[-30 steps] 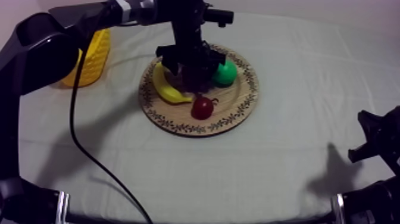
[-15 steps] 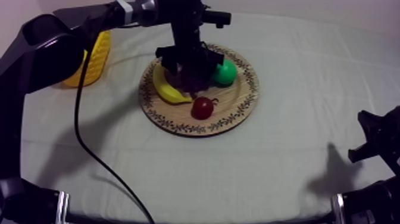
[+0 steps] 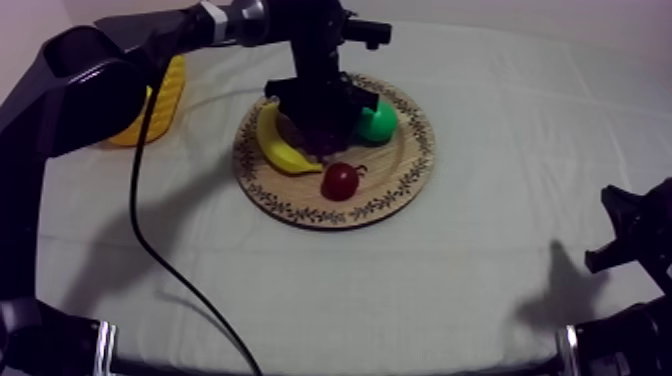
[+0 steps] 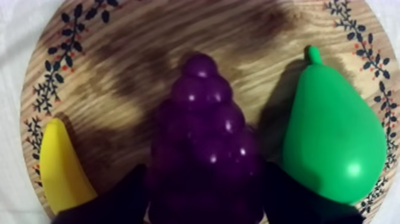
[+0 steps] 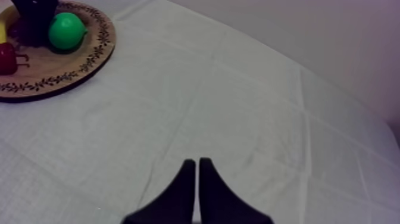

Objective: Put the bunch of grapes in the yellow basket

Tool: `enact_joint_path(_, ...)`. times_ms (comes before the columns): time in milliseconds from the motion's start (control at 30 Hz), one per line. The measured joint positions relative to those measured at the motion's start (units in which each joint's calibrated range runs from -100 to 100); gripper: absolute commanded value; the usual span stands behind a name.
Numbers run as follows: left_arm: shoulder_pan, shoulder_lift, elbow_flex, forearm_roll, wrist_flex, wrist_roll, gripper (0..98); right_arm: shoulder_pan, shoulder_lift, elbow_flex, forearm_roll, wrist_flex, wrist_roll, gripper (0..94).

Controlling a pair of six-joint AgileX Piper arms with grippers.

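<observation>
Right gripper [image 5: 196, 162] first, since it's closest: parked low at the right side of the bench [image 3: 450, 280] over a bare stretch of it, both fingers [image 5: 178, 193] pressed together in a thin wedge with nothing between them. Further in sits the wooden board [image 4: 137, 59]. The small red fruit [image 3: 340, 181] is on its near part, close to the patterned rim. Behind that, the bunch of grapes [image 4: 202, 113] lies in the middle of the board, with the banana [image 4: 59, 170] on one side and the green pear [image 4: 333, 137] on the other (neither touching the grapes as far as I can see). Left gripper [image 4: 204, 179] is down over the grapes, one black finger beside each flank, and it's closing on the bunch, which sits on the wood. Farthest back, the yellow basket [image 3: 168, 95] stands off the board at the left, partly behind the left arm [image 3: 90, 80].
</observation>
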Motion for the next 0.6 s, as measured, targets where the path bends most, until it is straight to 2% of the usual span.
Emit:
enact_joint_path(200,0.0,0.0,0.21,0.0,0.0,0.2,54.1,0.0,0.0,0.0,0.0,0.0,0.0,0.3)
enact_joint_path(600,0.15,-3.1,3.66,-0.06,-1.58,-0.03,53.5,0.0,0.0,0.0,0.0,0.0,0.0,0.3)
